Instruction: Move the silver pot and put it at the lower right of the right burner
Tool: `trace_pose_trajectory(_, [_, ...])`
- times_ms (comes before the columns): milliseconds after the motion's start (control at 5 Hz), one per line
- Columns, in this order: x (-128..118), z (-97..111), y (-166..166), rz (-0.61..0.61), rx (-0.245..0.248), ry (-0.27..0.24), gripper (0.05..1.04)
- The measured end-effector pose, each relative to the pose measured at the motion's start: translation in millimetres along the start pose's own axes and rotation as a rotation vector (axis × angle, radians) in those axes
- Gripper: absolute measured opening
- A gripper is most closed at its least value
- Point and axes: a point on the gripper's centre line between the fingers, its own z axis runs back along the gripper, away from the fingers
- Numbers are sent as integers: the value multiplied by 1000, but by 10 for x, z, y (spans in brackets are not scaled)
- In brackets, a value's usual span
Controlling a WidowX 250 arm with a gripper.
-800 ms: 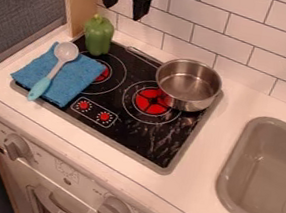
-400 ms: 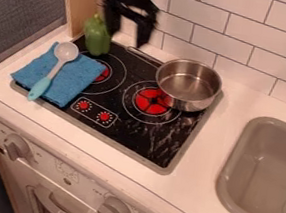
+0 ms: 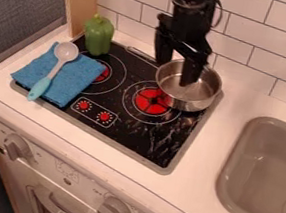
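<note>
No text or numbers can be read.

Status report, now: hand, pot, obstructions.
Hand open, over silver pot. Pot at upper right of right burner. Blue towel and spoon left, clear of pot.

1. Your arm (image 3: pixel 191 9) hangs down over the silver pot (image 3: pixel 185 104).
2. Your gripper (image 3: pixel 173 72) points downward, fingers apart: one over the pot's opening, the other near its upper-left rim.
</note>
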Motion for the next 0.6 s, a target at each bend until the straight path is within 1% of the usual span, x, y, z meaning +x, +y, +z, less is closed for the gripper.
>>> trace_pose_trajectory(200, [29, -79, -299, -87, -13, 11, 1000])
trace_pose_trajectory(400, [61, -102, -405, -113, -17, 3, 1000])
trace_pose_trajectory(600, [92, -128, -431, -101, -33, -15, 1000])
